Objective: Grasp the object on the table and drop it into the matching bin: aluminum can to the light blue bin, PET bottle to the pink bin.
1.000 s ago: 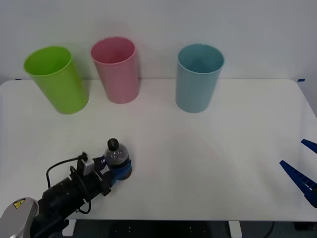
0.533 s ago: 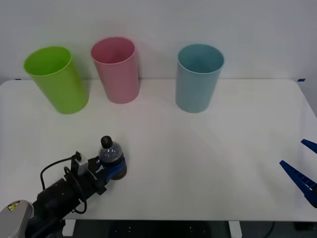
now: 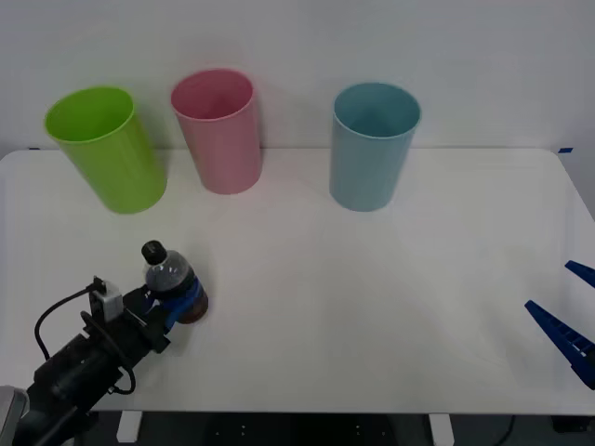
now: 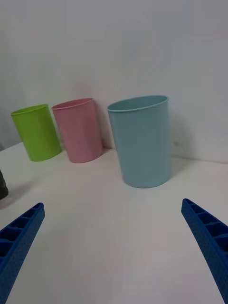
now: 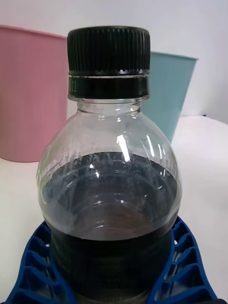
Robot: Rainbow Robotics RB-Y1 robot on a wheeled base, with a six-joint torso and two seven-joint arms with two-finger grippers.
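Across the whole front view you have the white surface [image 3: 372,297], rounded corners, running wall to near edge. Along its far side stand three tall bins, all upright: lime green bin [image 3: 104,149] at far left, pink bin [image 3: 219,130] just beside it on the right, light blue bin [image 3: 372,146] well apart from the pink one, toward the middle. All three look empty from above as far as you can see into them. Right wrist view gives you the same row: light blue bin [image 4: 140,141] nearest, pink bin [image 4: 80,130] and green bin [image 4: 36,131] farther off.

Your left arm comes in from the near-left corner, black with a looped cable. Left claw [image 3: 177,305] sits at the near-left part of the surface, clamped on the PET bottle [image 3: 167,277]. Blue ribbed fingers [image 5: 33,256] wrap the lower body on both sides. Bottle leans slightly, black cap [image 5: 108,50] toward the far left, dark liquid or label band filling its lower half. You cannot tell whether its base touches the surface. It is well apart from every bin.

Right claw [image 3: 569,311] is parked at the near-right edge, fingers [image 4: 209,242] spread wide apart, holding nothing.
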